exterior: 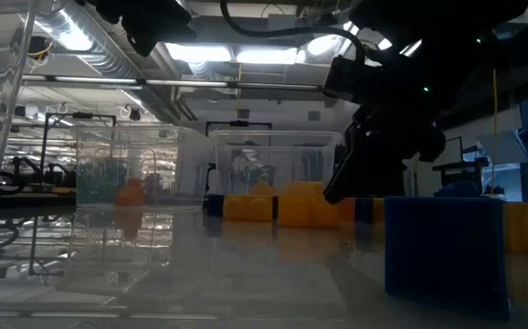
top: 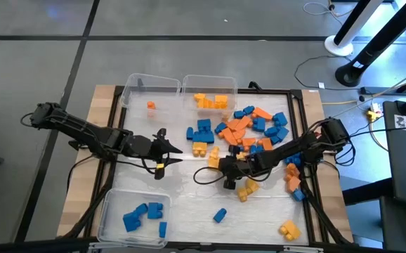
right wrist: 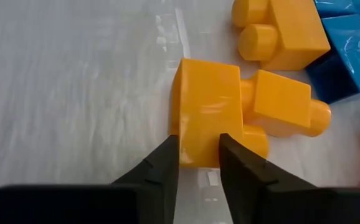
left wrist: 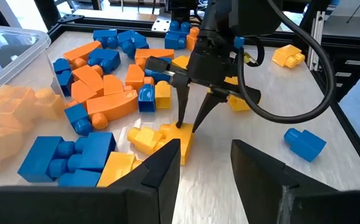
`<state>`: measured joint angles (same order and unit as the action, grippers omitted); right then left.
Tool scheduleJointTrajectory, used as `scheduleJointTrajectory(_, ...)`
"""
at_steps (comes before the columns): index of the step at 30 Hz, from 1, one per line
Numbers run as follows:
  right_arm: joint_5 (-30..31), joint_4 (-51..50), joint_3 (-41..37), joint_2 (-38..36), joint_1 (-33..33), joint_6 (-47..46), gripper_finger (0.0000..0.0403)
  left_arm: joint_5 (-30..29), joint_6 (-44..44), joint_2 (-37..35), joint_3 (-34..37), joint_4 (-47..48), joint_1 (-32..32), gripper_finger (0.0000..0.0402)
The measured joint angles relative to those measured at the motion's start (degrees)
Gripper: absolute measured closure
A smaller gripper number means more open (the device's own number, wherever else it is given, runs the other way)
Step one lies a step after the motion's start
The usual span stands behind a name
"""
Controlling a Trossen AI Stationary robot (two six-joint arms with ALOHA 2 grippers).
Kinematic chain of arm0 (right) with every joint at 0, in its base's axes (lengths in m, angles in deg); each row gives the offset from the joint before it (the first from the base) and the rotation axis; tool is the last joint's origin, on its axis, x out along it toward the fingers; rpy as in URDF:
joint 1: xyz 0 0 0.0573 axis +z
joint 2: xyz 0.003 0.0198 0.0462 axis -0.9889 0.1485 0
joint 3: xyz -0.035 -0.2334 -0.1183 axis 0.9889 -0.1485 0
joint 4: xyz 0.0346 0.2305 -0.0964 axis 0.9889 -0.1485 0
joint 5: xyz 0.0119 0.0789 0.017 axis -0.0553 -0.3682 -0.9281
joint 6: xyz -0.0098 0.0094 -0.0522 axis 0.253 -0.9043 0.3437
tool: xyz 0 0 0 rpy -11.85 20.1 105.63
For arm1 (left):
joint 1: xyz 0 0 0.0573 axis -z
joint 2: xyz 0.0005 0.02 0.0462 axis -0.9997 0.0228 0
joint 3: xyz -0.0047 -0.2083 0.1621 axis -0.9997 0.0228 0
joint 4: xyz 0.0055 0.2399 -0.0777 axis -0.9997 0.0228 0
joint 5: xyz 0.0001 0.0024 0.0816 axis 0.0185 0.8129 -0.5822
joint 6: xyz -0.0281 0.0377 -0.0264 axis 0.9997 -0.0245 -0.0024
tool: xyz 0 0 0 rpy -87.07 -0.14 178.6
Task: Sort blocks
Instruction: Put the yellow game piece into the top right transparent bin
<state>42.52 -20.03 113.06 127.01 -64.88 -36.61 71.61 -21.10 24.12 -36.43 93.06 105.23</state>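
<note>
- the right gripper (right wrist: 198,163) is sitting low over the middle of the table, its two dark fingers (left wrist: 181,106) straddling the near edge of a yellow block (right wrist: 206,112) (a narrow gap showing between the tips, which are at the block's edge; a firm clamp cannot be confirmed).
- the left gripper (left wrist: 205,163) is hovering just left of centre, its fingers parted with nothing between them, facing the right gripper across a short stretch of table.
- the table (top: 189,204) is looking pale, glossy and slightly wrinkled, like a plastic sheet, framed by a dark rail with wooden boards at the sides; grey floor, cables and a stand base are lying beyond it, and the low view is showing a dim room with ceiling lights.
- a clear bin (top: 134,218) at the near left is holding a few blue bricks (top: 144,212); a clear bin (top: 147,95) at the far left is holding one orange brick (top: 151,105); the clear bin (top: 210,84) beside it is holding yellow bricks (top: 211,101).
- the unsorted blocks (top: 249,126) are lying heaped in blue, orange and yellow at the far right of the table, with strays near the right rail, one blue brick (top: 220,215) near the front and a yellow brick (top: 289,229) at the near right corner.
- the blocks are smooth moulded plastic, boxy with round studs; the bins are thin, transparent and rectangular with rounded rims.
</note>
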Motion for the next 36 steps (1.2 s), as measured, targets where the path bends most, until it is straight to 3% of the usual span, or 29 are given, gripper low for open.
scheduleJointTrajectory(11, -0.88, 1.28, -0.11, 0.02, -0.04, 1.44, 0.0312, 0.22, 2.29, 2.54, 0.02, -5.24, -0.07, 0.0270)
scheduleJointTrajectory(16, -1.03, 2.04, -0.11, 0.07, -0.04, 1.44, 0.0312, 3.78, -1.63, 11.22, 0.02, -11.86, -0.07, 0.0270)
scheduleJointTrajectory(24, -1.42, 2.60, -0.13, 0.11, -0.04, 1.46, 0.0312, 4.08, -12.42, 24.49, -0.69, -22.70, -0.42, 0.0270)
scheduleJointTrajectory(36, -2.56, 4.22, -0.17, 0.16, -0.09, 1.46, 0.0311, 3.78, -24.08, 37.05, -7.35, -24.32, -2.40, 0.0270)
